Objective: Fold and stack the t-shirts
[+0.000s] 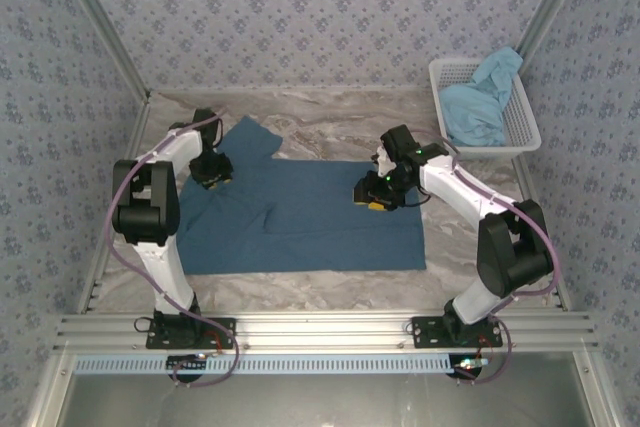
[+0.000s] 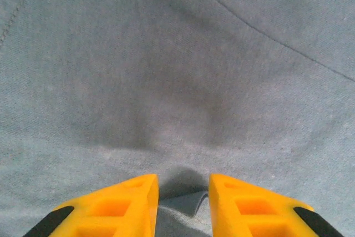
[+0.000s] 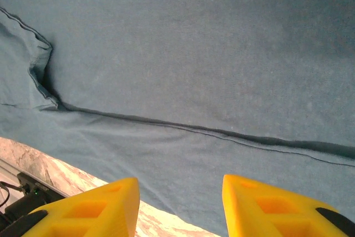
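The darker teal-blue t-shirt (image 1: pixel 310 222) lies spread on the marble table (image 1: pixel 330 122), with a sleeve (image 1: pixel 250 137) pointing to the back left. My left gripper (image 1: pixel 213 172) presses down on its left part. In the left wrist view a small fold of that cloth (image 2: pixel 191 206) shows in the gap of the left gripper (image 2: pixel 183 178), between the part-open yellow fingers. My right gripper (image 1: pixel 372 197) hovers over the shirt's right part. In the right wrist view the right gripper (image 3: pixel 180 181) stands open over a layered edge (image 3: pixel 194 129), with nothing between its fingers. The lighter sky-blue t-shirt (image 1: pixel 480 97) is crumpled in the basket.
A white mesh basket (image 1: pixel 525 127) stands at the back right corner. Bare marble (image 3: pixel 50 165) shows beside the shirt's edge in the right wrist view. Patterned walls close in the table on three sides, and an aluminium rail (image 1: pixel 320 332) runs along the near edge.
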You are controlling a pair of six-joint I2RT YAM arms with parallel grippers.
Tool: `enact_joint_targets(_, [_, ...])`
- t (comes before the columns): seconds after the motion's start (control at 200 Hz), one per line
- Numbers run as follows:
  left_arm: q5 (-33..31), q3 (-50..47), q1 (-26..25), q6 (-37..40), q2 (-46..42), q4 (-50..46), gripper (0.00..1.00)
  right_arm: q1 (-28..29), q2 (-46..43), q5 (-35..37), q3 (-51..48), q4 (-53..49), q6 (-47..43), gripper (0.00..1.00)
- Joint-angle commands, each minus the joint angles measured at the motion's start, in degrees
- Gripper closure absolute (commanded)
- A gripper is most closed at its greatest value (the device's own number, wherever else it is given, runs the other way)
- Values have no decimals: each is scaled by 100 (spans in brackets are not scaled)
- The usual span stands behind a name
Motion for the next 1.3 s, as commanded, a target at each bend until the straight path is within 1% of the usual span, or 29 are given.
enact_joint_targets(0.0, [77,-128,-68,164,39,12,71,-20,99,-137,40,19,48,54])
enact_joint_targets(0.26, [-13,-247,-245,250,14,3,72,-26,141,-189,29,56,64,54])
enact_joint_targets(0.405, [-121,-270,-254,271,62,-11,79,-21,102,-213,-33,89,104,54])
enact_joint_targets(0.475, [-178,-249,-254,272,91,-23,80,-20,78,-217,-68,98,122,54])
enact_joint_targets(0.595, [-366,-171,-278,290,129,-108,78,-20,32,-215,-117,110,117,54])
enact_joint_targets(0.715, [-480,-184,-302,216,-30,-148,70,-20,-12,-208,-163,115,131,54])
enact_joint_targets(0.804, [-464,-225,-335,180,-150,-117,69,-17,-23,-210,-200,141,148,54])
enact_joint_targets(1.019, [-451,-176,-351,276,95,-157,75,-13,4,-231,-181,151,147,54])
enact_joint_targets(1.124, [-479,-208,-351,290,138,-135,80,-16,1,-229,-175,133,139,54])
enact_joint_targets(1.204, [-486,-222,-360,298,154,-121,87,-12,-14,-225,-205,133,148,54])
enact_joint_targets(1.249, [-492,-206,-368,307,153,-125,88,-13,-23,-224,-210,133,148,54])
enact_joint_targets(1.294, [-489,-189,-390,329,143,-134,92,-12,-19,-215,-228,133,148,54])
